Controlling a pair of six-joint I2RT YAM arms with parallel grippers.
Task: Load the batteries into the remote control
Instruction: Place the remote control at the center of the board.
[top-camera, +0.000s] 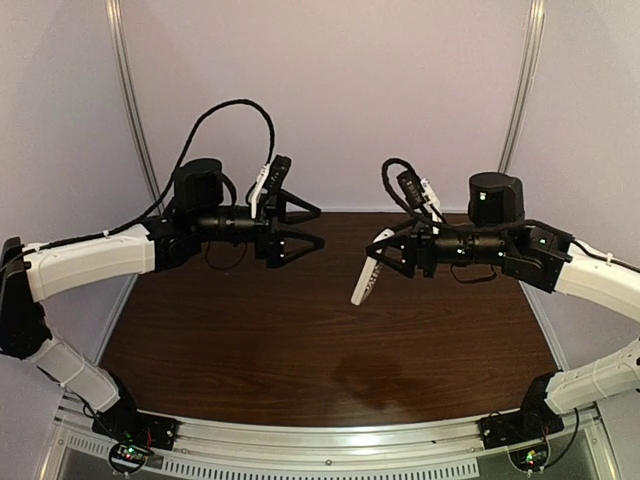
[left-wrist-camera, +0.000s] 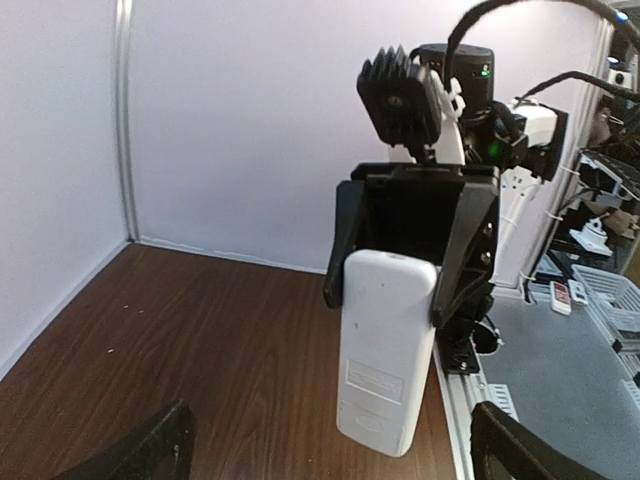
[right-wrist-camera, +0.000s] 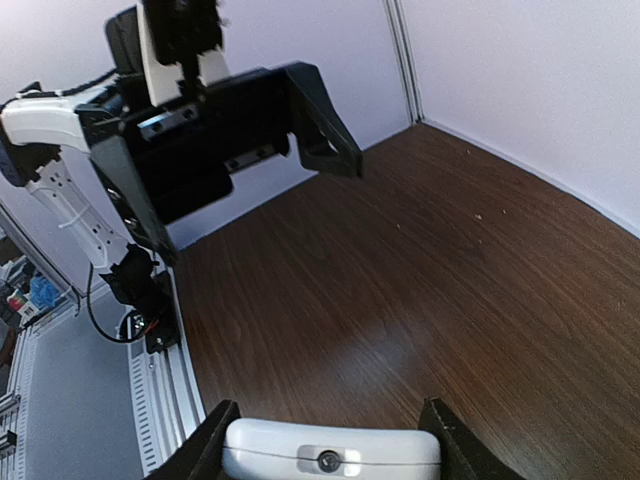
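Midair, remote control in right jaws, table beneath

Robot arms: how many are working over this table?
2. Left arm on the left, left end effector open, empty; right arm on the right, right end effector gripping the white remote control.

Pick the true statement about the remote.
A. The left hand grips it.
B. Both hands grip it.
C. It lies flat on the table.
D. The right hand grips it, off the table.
D: the remote is pinched between the fingers of the right hand and hangs above the table, while the left hand is open and empty.
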